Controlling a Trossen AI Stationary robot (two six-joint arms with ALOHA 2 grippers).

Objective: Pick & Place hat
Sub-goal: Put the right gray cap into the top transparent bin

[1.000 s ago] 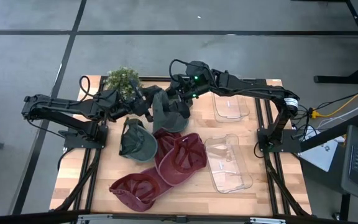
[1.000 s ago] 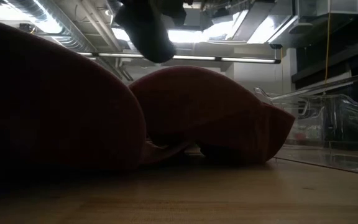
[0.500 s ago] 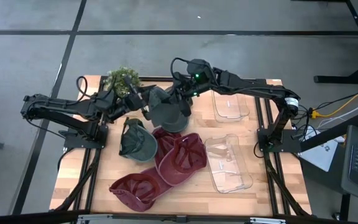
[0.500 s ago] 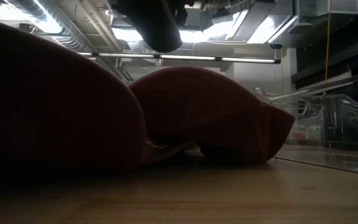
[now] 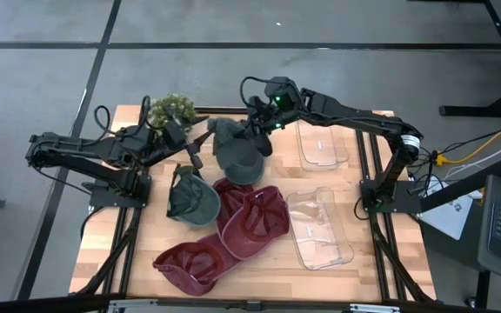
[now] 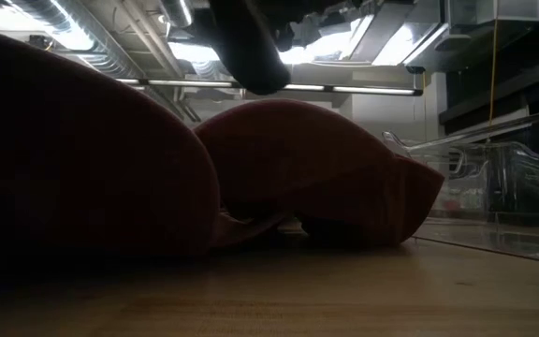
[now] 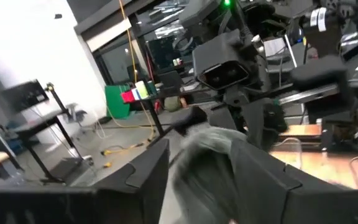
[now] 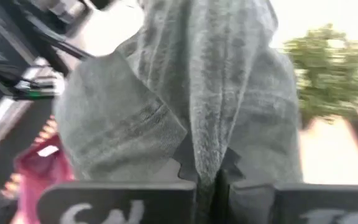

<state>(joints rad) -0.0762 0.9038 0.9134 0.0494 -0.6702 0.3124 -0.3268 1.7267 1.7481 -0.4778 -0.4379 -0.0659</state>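
The gray-green hat (image 5: 236,152) hangs in the air over the back middle of the tabletop (image 5: 111,243), so it can be carried. The right claw (image 5: 255,130) is pinched tight on its cloth. The left claw (image 5: 197,143) sits just beside the hat with its fingers apart, holding nothing. Another green hat (image 5: 190,198) and two red hats (image 5: 252,222) lie below, near clear trays (image 5: 320,228), likely where hats go.

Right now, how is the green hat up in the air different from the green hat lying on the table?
The lifted green hat hangs pinched in the shut right gripper; the other green hat lies untouched on the table. The lifted one dangles crown down; the lying one rests on the tabletop. Both are green caps.
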